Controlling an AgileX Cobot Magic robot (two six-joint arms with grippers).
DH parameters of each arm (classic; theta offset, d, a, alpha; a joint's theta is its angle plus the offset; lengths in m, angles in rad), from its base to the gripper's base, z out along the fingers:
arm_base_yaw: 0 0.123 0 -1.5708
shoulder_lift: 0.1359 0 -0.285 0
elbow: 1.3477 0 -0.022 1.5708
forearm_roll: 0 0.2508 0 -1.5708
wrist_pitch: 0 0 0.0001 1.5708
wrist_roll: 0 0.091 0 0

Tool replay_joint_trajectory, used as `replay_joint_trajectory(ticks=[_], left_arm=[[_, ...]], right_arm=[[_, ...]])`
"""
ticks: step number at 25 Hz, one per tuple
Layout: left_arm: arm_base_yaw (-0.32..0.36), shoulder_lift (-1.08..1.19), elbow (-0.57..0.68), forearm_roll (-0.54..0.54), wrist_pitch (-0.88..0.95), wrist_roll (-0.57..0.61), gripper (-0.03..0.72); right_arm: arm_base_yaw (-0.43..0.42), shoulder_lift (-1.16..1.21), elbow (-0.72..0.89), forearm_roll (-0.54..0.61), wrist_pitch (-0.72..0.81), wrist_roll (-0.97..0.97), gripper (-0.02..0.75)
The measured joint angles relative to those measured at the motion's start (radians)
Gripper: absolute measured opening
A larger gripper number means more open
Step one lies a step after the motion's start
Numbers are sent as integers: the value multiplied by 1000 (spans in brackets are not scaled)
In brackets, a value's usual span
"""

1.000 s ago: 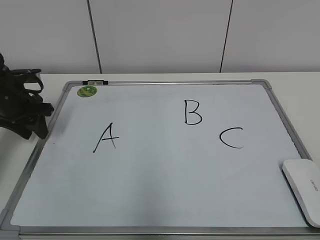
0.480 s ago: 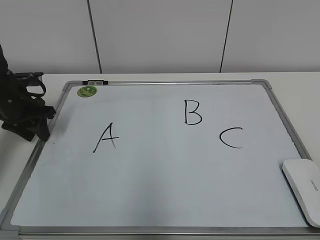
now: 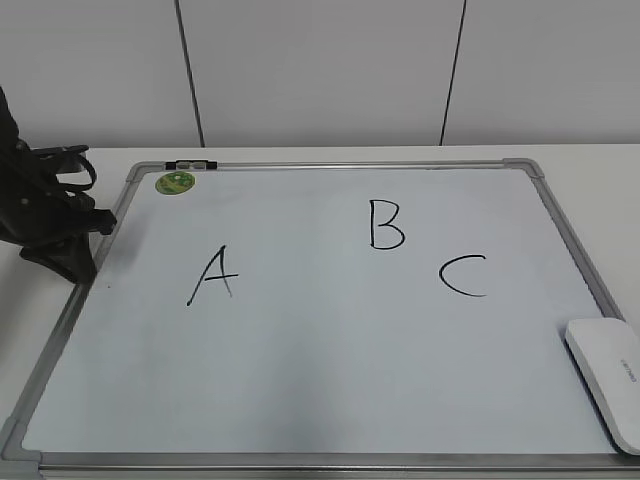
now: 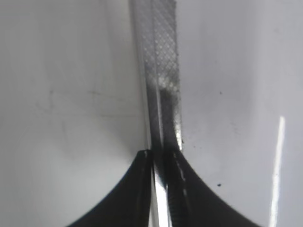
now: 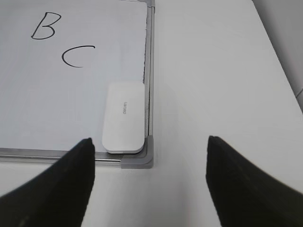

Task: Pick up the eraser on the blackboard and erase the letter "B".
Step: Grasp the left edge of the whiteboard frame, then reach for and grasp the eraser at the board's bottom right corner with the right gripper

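Note:
The eraser [image 3: 605, 375], a white rounded block with grey lettering, lies on the blackboard [image 3: 330, 400] at its near right corner. It also shows in the right wrist view [image 5: 124, 118]. The letter "B" [image 3: 385, 225] is drawn in black at the upper middle, between "A" and "C", and also shows in the right wrist view [image 5: 46, 26]. My right gripper [image 5: 150, 138] is open and empty, held above the table just short of that corner; it is out of the exterior view. My left gripper [image 3: 80, 268] is shut, its tips over the board's left frame strip [image 4: 162, 94].
A round green magnet [image 3: 174, 182] sits at the board's far left corner, with a small black clip [image 3: 190, 164] on the top frame. Black "A" [image 3: 212, 276] and "C" [image 3: 462, 275] flank the B. White table [image 5: 222, 71] lies right of the board.
My left gripper has shifted slightly down and to the right at the board's left edge. The eraser and the letters have not moved.

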Motion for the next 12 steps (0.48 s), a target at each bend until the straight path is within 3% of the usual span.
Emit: replay_joint_trajectory(ticks=[3, 12], left_arm=[[0, 0, -1, -2, 1, -9, 16], [0, 0, -1, -2, 3, -12, 14]], right_arm=[[0, 0, 0, 0, 0, 0, 564], [0, 0, 0, 0, 0, 0, 564]])
